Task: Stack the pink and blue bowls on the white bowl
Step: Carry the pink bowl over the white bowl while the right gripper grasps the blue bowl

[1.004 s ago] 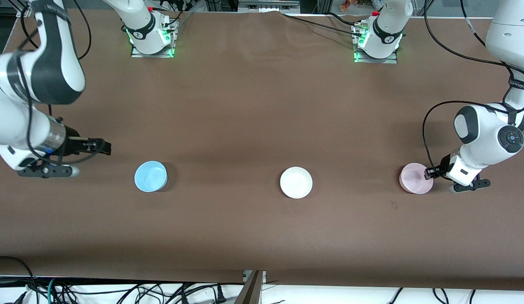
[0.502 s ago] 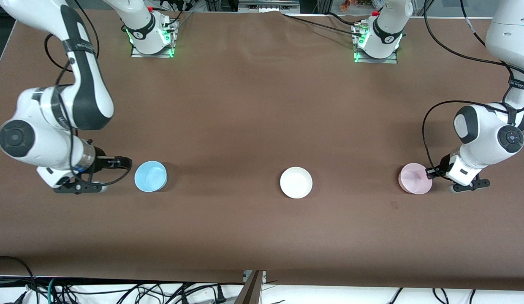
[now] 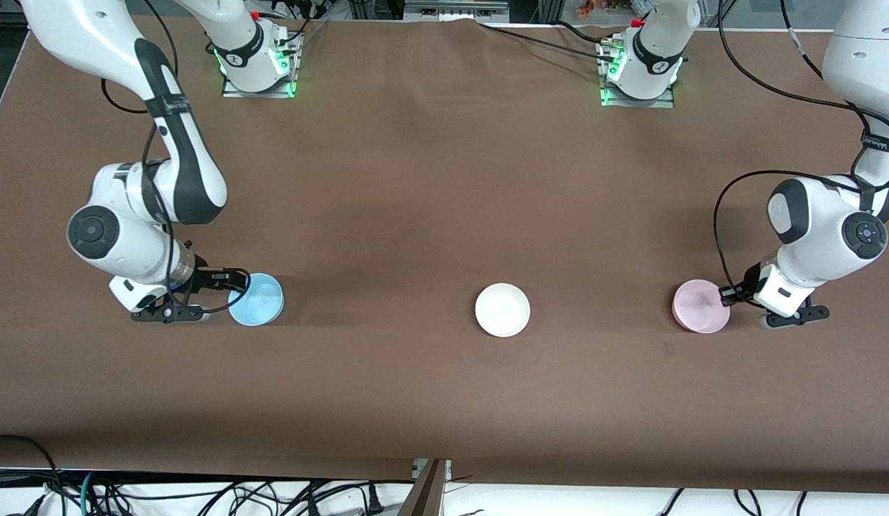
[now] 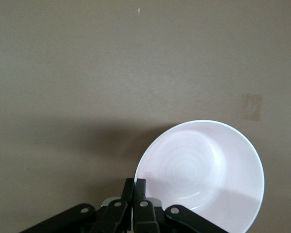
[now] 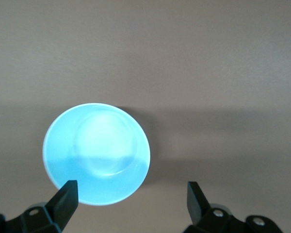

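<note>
The white bowl [image 3: 502, 309] sits mid-table. The pink bowl [image 3: 698, 307] is toward the left arm's end. My left gripper [image 3: 727, 292] is shut on its rim, at the side away from the white bowl. In the left wrist view the closed fingers [image 4: 134, 187] pinch the rim of the pink bowl [image 4: 199, 170]. The blue bowl [image 3: 256, 299] sits toward the right arm's end. My right gripper [image 3: 238, 281] is open and well above its rim. In the right wrist view my right gripper [image 5: 131, 198] is spread wide, with the blue bowl [image 5: 96, 153] just ahead, near one finger.
The brown table cover [image 3: 444, 179] is bare between the bowls. The arm bases [image 3: 256, 64] stand along the edge farthest from the front camera. Cables hang below the table's near edge [image 3: 200, 494].
My right arm has swung down and in, bringing its open gripper above the blue bowl's rim. My left gripper and the pink bowl have shifted slightly toward the white bowl.
</note>
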Robot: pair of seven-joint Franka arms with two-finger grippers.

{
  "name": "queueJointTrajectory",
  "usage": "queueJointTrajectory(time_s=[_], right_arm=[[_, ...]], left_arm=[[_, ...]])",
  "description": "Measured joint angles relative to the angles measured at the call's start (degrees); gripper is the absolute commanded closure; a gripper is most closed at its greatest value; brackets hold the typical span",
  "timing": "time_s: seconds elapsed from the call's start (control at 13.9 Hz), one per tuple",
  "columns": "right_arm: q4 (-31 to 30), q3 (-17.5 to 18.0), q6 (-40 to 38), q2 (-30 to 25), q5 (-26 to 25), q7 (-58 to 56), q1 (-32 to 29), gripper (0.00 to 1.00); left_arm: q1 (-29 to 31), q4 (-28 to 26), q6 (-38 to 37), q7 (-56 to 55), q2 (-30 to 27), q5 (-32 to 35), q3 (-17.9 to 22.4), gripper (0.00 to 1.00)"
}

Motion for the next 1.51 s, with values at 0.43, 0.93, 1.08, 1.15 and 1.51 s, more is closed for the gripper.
queueJointTrajectory(time_s=[0.43, 0.93, 1.08, 1.15, 1.51], right_arm=[[-0.29, -0.07, 5.46, 4.43, 2.63, 0.0, -0.45, 0.06], [-0.17, -0.07, 7.2, 6.35, 3.63, -0.98, -0.45, 0.3], [-0.17, -0.07, 7.2, 6.37, 3.66, -1.31, -0.46, 0.39], [-0.17, -0.07, 7.2, 6.37, 3.68, -1.33, -0.47, 0.46], [-0.14, -0.08, 7.22, 6.37, 3.7, -1.47, -0.49, 0.63]], left_arm=[[-0.29, 1.03, -0.07, -17.86, -1.59, 0.0, -9.26, 1.0], [-4.95, 2.67, -0.25, -42.02, -3.45, 0.0, -17.95, 1.0], [-9.42, 3.77, -0.29, -48.39, -3.47, 0.0, -17.94, 1.0], [-11.38, 4.06, -0.34, -50.89, -3.46, 0.0, -17.92, 1.0], [-17.82, 4.14, -1.09, -62.53, -2.34, 6.23, -17.49, 1.0]])
